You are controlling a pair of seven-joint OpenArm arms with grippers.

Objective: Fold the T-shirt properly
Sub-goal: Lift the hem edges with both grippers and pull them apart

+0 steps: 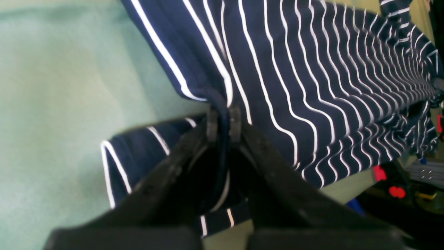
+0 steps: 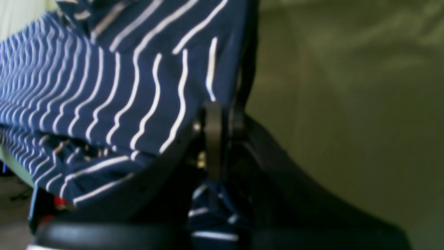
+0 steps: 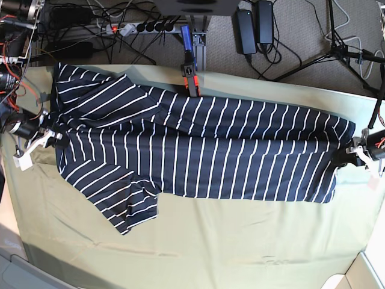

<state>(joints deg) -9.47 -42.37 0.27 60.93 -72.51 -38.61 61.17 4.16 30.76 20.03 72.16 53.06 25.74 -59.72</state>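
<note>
At the near end of the left wrist view, the left gripper is clenched on a bunched dark hem of the T-shirt, the cloth pinched between its two black fingertips and rising away from them in a taut striped sheet above the olive-green cloth. In the right wrist view the right gripper likewise pinches an edge of the shirt, with navy fabric spreading away to the left of its fingers and a fold hanging below them. Farther off, in the base view, the T-shirt lies stretched lengthwise across the green-covered table, one sleeve spread toward the near edge on that view's left and a second layer folded over along the far side. Each gripper holds one end, and behind the table an orange clamp sits at the far edge, with cables and a power strip on the floor.
</note>
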